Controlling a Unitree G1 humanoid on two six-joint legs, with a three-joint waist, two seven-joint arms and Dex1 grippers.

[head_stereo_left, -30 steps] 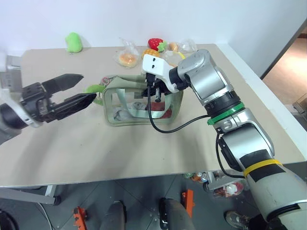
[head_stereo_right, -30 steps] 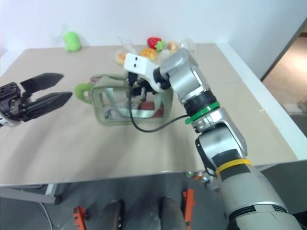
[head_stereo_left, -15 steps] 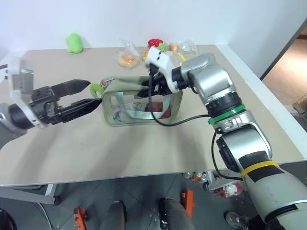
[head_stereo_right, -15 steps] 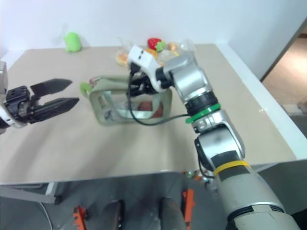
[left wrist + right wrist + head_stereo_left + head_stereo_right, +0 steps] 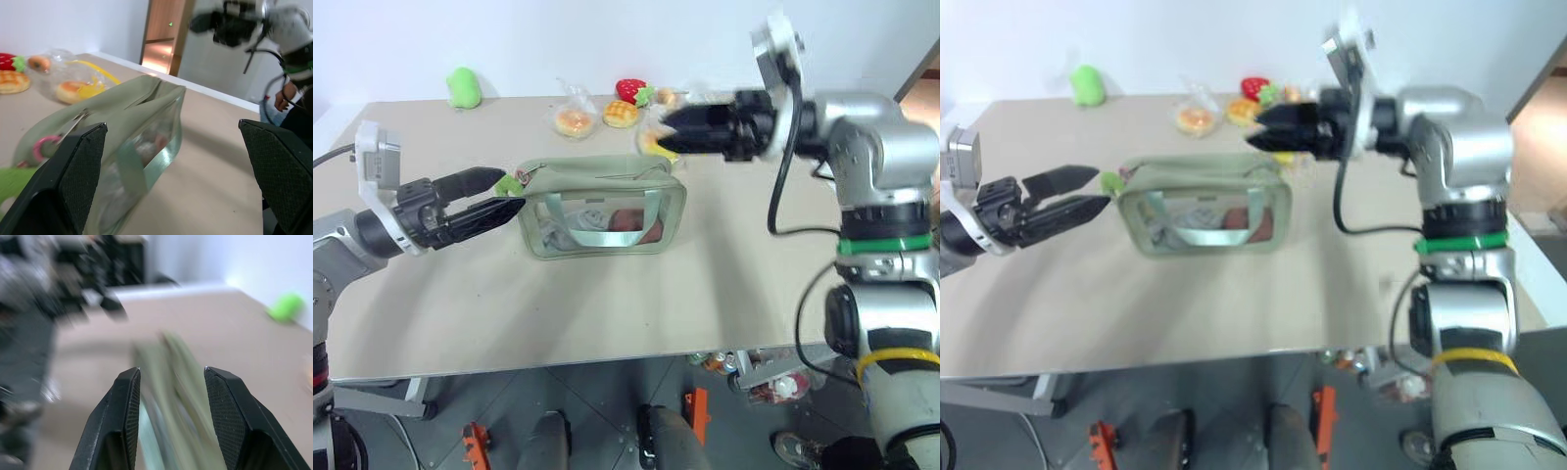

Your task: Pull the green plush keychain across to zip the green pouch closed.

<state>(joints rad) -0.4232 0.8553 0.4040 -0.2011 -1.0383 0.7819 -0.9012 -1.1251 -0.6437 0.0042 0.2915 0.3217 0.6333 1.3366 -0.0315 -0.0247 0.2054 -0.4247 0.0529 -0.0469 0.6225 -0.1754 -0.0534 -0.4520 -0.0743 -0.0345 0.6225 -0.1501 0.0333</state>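
Note:
The green pouch (image 5: 602, 208) lies mid-table, with toy items showing through its clear window. The green plush keychain (image 5: 513, 182) sits at the pouch's left end, by a pink ring (image 5: 41, 147). My left gripper (image 5: 506, 193) is open, its fingertips level with the keychain; whether they touch it I cannot tell. In the left wrist view the pouch (image 5: 142, 122) fills only the left part of the gap between the two wide-spread fingers (image 5: 73, 186). My right gripper (image 5: 658, 137) hangs open and empty in the air above the pouch's far right corner, pointing left.
A solid green plush blob (image 5: 463, 86) lies at the table's back left. A red strawberry toy (image 5: 628, 90) and clear bags of toy food (image 5: 574, 119) lie behind the pouch. The table's right edge (image 5: 822, 166) runs under my right arm.
My right gripper has opened, let go of the pouch's top and swung up and to the right. My left gripper has closed in on the keychain end of the pouch.

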